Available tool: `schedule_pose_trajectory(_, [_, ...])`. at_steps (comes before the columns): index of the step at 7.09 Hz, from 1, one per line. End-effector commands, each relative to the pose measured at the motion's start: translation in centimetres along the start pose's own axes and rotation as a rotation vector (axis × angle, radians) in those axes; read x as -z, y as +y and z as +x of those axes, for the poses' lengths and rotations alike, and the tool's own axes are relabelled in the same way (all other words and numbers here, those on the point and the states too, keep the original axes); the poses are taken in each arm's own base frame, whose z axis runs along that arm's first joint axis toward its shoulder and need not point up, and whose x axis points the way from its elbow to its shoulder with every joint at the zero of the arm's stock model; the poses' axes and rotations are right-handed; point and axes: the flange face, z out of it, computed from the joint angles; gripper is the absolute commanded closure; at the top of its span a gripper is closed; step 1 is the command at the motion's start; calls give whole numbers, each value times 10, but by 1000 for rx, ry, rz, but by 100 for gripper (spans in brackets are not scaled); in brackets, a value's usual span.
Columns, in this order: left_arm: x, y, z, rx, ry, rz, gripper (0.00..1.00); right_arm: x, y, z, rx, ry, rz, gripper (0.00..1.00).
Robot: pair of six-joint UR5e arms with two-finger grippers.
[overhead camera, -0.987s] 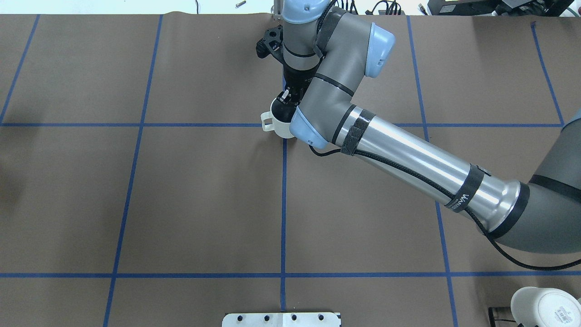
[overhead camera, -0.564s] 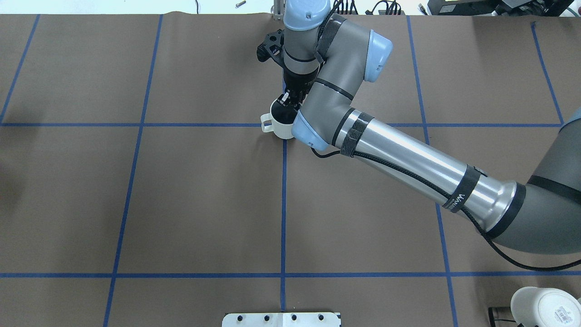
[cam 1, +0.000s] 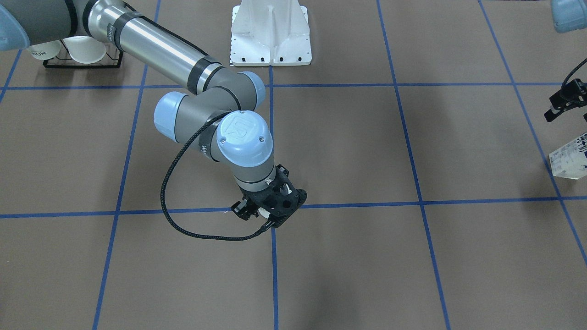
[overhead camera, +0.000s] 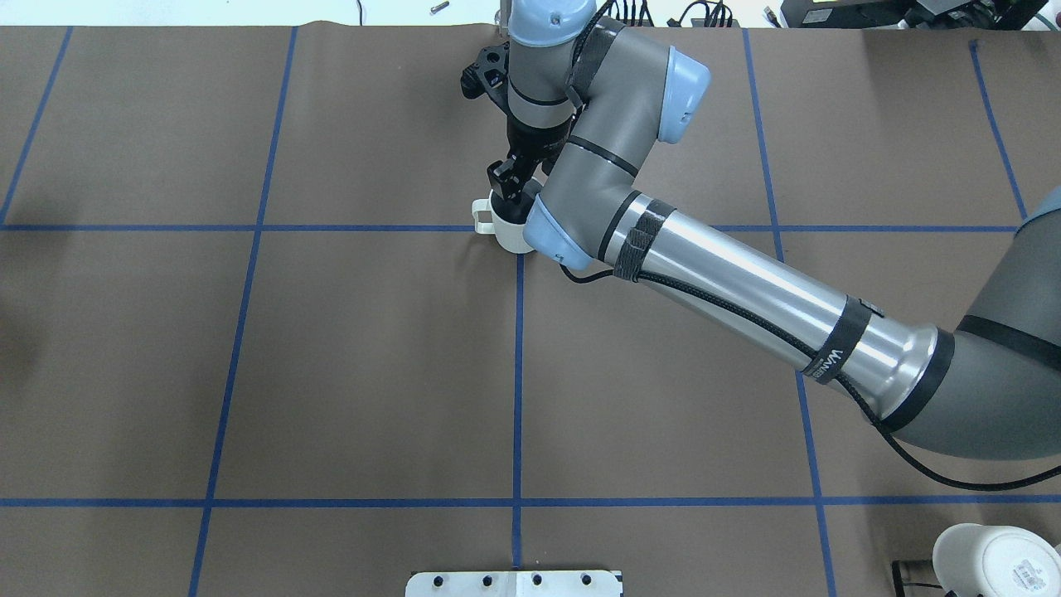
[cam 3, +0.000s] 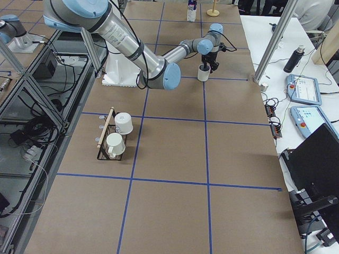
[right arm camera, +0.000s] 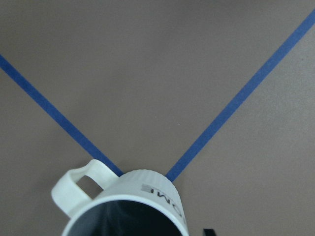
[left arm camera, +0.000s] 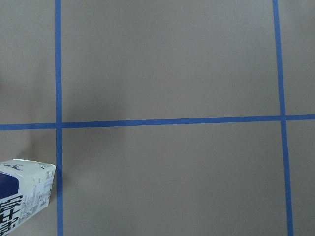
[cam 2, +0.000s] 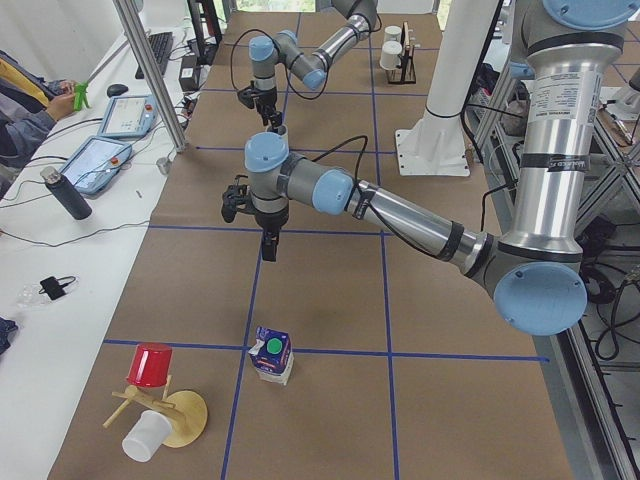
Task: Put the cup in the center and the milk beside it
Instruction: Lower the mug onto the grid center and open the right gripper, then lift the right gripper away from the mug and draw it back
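The white cup (overhead camera: 507, 235) stands at the center tape crossing (cam 1: 274, 206), its handle (overhead camera: 480, 217) pointing to the view's left. It also shows in the right wrist view (right arm camera: 133, 204) and the exterior right view (cam 3: 203, 73). My right gripper (overhead camera: 511, 189) comes down on its rim and is opening; in the front view the wrist hides the cup. The milk carton (cam 2: 272, 354) stands upright on a tape line far to my left, and shows in the left wrist view (left arm camera: 23, 197) and the front view (cam 1: 571, 160). My left gripper (cam 2: 268, 243) hovers above the table, apart from the milk; I cannot tell its state.
Two other white mugs sit on a black wire rack (cam 3: 114, 138) at my right side, also seen in the front view (cam 1: 69, 49). A white robot base plate (cam 1: 270, 34) stands at the near table edge. A red cup on a wooden stand (cam 2: 152, 366) is near the milk.
The right gripper and the cup shifted slightly left and farther from the robot, and the wrist turned a little. The cup's handle turned with it.
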Motion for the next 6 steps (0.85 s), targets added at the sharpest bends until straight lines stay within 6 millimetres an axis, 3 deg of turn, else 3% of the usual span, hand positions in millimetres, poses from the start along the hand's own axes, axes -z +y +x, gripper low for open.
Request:
schedule_pose_trajectory(1, [-2,-8,-46,-58,-27,-4,2,54,17,64,-75,-37,21,0])
schedule_pose_trajectory(2, [-2,-10,-78,-112,-39,-9,2,84,73,92,-122,-8,19,0])
schedule_pose_trajectory(3, [-1,-12,-110,-113,-49,-12,2,104,147,122,-161,27,11,0])
schedule_pose_trajectory(4, [5,-12,-136,-114,-53,-10,2,111,192,145,-185,43,18,0])
schedule_pose_trajectory(6, [-22,-15,-185,-151,-45,-64,2,112,201,150,-193,55,19,0])
